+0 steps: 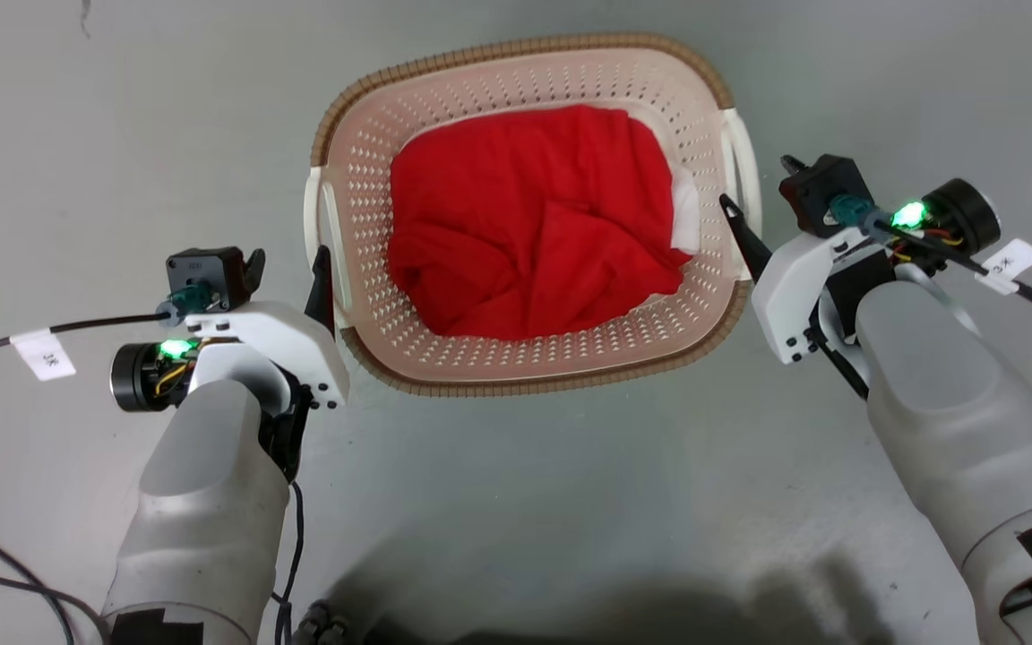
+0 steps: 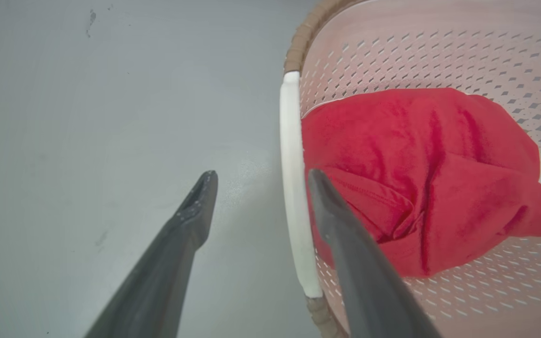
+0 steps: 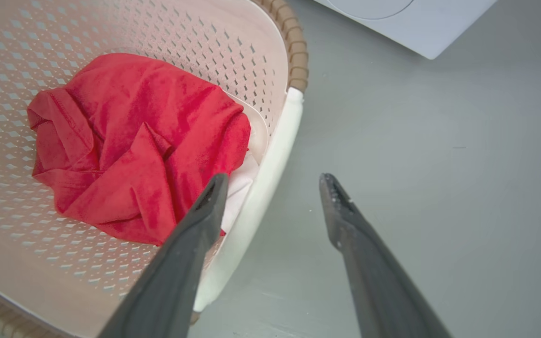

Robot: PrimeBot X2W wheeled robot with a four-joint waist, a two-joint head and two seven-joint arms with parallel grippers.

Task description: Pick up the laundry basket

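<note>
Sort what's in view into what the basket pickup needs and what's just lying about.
Needed: the laundry basket, its left handle, its right handle, the left gripper, the right gripper, both open.
Lying about: the red cloth and white cloth inside the basket, the white appliance.

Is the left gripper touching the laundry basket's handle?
Cannot tell. In the left wrist view the left gripper straddles the handle of the laundry basket; floor shows beside the outer finger, but the inner finger overlaps its edge.
</note>
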